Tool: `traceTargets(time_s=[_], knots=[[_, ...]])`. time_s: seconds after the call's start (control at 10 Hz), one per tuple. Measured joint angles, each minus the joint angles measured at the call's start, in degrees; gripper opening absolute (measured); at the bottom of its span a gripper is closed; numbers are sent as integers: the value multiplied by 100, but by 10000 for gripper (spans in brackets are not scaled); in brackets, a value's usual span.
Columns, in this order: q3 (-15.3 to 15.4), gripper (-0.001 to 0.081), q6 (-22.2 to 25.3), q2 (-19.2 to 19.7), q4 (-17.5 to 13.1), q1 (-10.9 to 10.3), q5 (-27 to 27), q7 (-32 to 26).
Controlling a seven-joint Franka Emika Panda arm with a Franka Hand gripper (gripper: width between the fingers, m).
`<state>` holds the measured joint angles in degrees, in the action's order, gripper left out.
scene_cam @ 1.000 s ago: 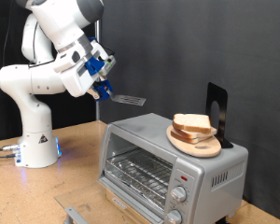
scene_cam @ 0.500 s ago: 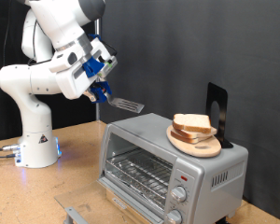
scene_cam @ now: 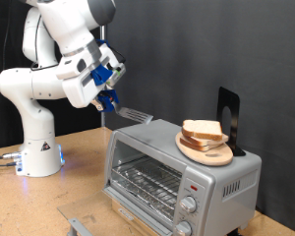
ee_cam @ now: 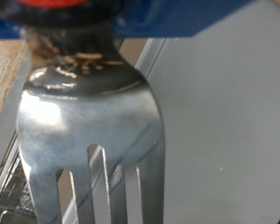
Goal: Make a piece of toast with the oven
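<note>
My gripper [scene_cam: 108,97] is shut on the handle of a slotted metal spatula [scene_cam: 136,116], whose blade hovers just over the top corner of the oven on the exterior view's left. The silver oven [scene_cam: 157,147] shows its wire rack [scene_cam: 146,181], and its door looks folded down. Two pale bread slices [scene_cam: 204,130] lie stacked on a round wooden plate [scene_cam: 199,151] on top of the oven, to the right of the blade and apart from it. In the wrist view the spatula [ee_cam: 91,121] fills the picture above the oven's grey top [ee_cam: 229,121].
A black upright stand [scene_cam: 228,114] rises behind the plate on the oven. The oven has two knobs [scene_cam: 189,205] at its front right. The robot's base [scene_cam: 37,147] stands on the wooden table [scene_cam: 49,202] at the exterior view's left.
My gripper has moved slightly down and right with the spatula. The blade has dropped slightly, still just over the oven's top corner.
</note>
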<state>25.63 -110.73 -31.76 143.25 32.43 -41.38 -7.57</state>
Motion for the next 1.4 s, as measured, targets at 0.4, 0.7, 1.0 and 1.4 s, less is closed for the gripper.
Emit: traceTargets(time_s=[0.4,0.7,1.0,1.4], knots=[[634,485,-885,144,-122,4,3,85],[827,485,-1023,328,-222,8,3,118],[965,485,-1149,435,-254,9,3,266],[1099,485,-1292,549,-277,10,3,426]])
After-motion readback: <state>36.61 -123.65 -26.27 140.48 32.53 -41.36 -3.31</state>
